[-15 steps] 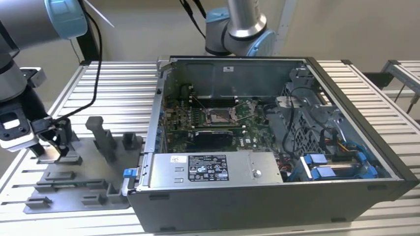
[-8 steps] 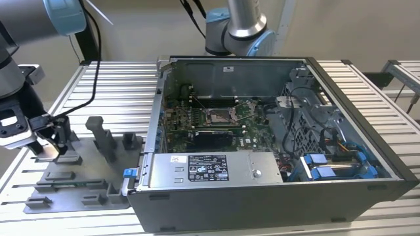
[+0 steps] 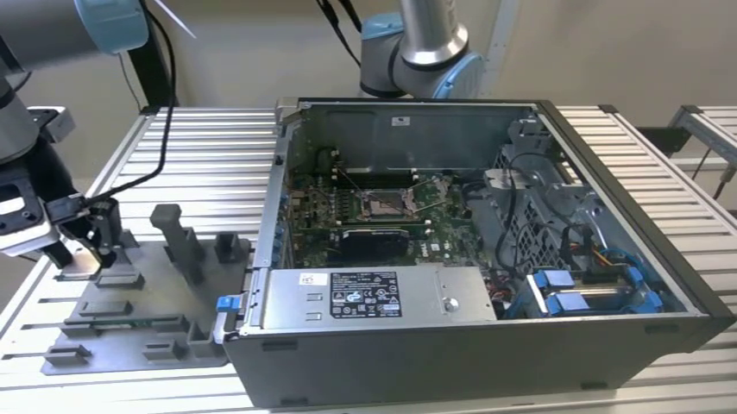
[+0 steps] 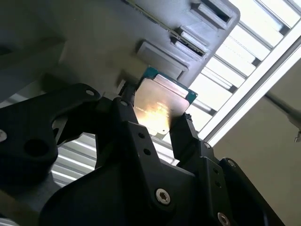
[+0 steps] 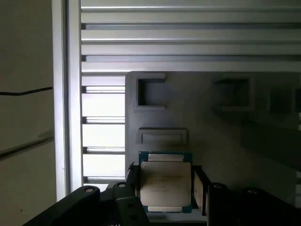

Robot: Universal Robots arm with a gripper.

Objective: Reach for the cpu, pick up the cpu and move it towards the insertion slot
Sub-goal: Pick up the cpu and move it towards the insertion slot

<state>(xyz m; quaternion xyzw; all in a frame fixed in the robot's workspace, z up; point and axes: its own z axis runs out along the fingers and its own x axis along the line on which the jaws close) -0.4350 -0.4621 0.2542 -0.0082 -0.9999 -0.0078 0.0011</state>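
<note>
Black fingers (image 5: 201, 186) of the gripper (image 5: 167, 181) stand on two opposite edges of the cpu (image 5: 165, 183), and in both wrist views they seem pressed against it with no gap showing, so I judge it clamped on the chip rather than merely straddling it. Its pale metal top faces the cameras, with a thin green rim around it. The chip has left the grey fixture tray (image 5: 211, 122) (in the second wrist view it looks slightly tilted against the tray's surface). In the exterior view the gripper (image 3: 83, 250) hangs low over the tray's far corner at that view's left, on the slatted table (image 3: 196, 147). Well apart from it, deep in the open computer case (image 3: 461, 345), lies the insertion slot (image 3: 384, 203). As I see it, the risk is the hold: a thin part pinched only by its edges could slip or twist, and the tray's upright blocks (image 3: 185, 241) and the case wall stand between chip and socket.
</note>
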